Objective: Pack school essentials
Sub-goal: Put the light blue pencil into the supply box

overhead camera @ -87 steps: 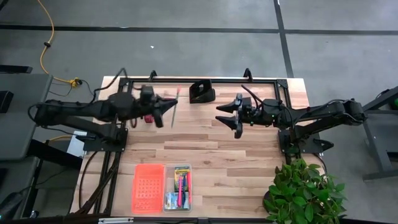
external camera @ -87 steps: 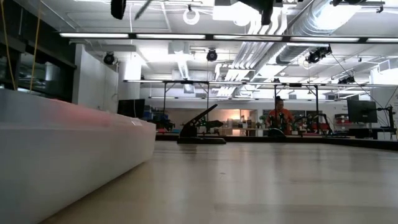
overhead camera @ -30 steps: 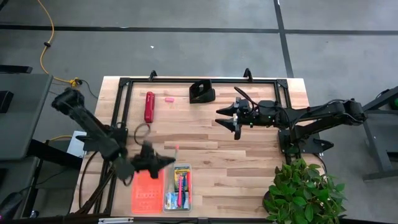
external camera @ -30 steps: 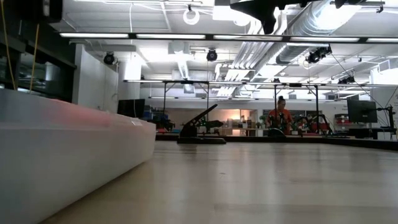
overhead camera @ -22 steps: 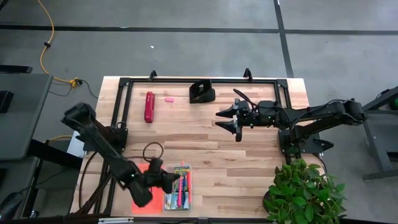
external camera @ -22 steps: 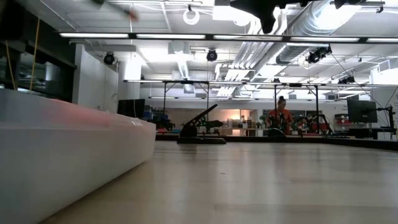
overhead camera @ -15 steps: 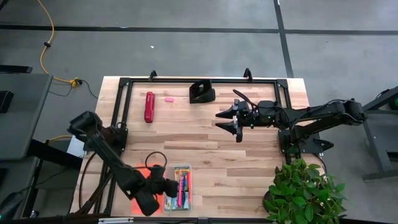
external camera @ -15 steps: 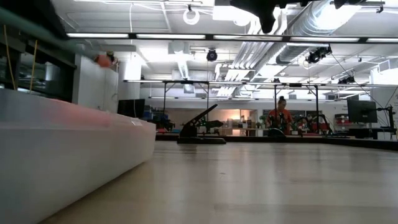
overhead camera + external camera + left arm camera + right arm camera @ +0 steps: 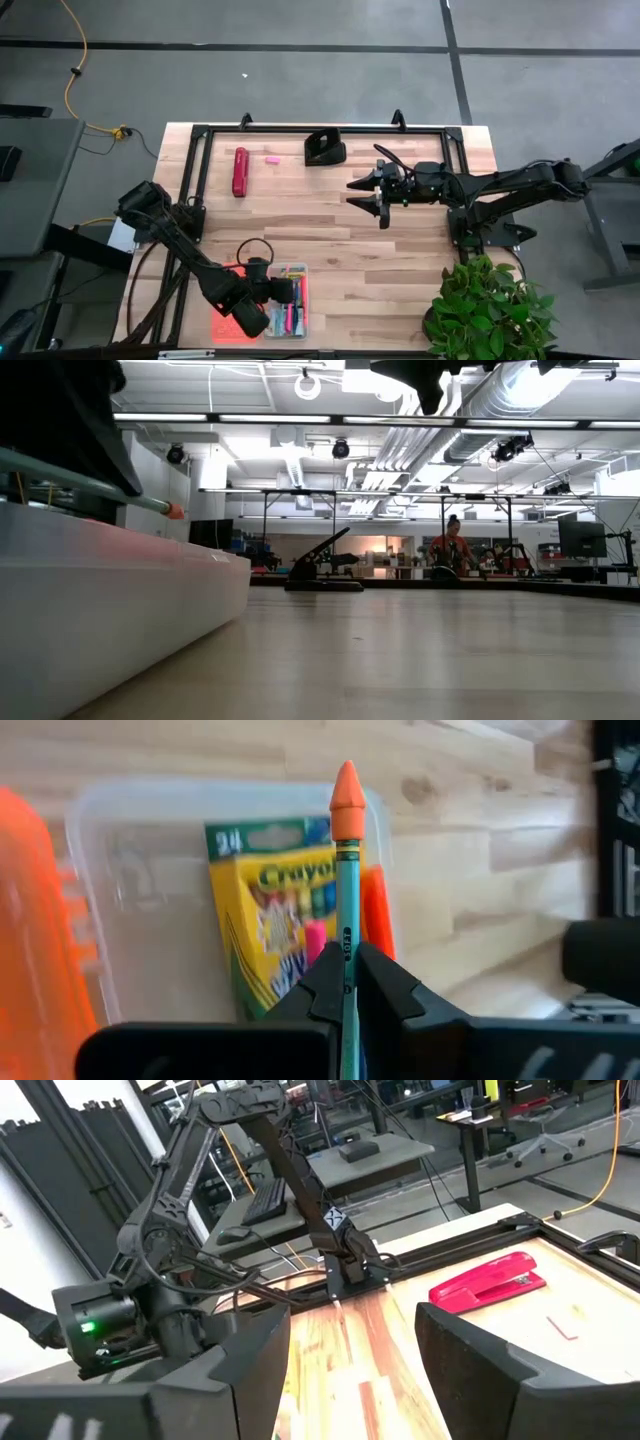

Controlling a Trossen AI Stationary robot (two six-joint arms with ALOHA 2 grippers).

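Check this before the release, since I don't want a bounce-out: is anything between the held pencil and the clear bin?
Nothing visible blocks it. The left gripper, shut on the green pencil, holds it above the open clear bin; the crayon box and a few markers lie inside, directly beneath the pencil.

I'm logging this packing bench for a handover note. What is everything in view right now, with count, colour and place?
Clear plastic bin: one, front of table.
Crayon box: one, yellow-green, inside the bin.
Markers: a few, pink and orange, inside the bin.
Orange perforated lid: one, beside the bin.
Green pencil with orange eraser: one, held above the bin.
Red stapler: one, back left of table.
Small pink eraser: one, beside the stapler.
Black tape dispenser: one, back centre.
Green plant: one, front right corner.
Person: one, far across the room.
Left gripper: shut on the pencil, over the bin.
Right gripper: open, waiting above the table's right-hand middle.
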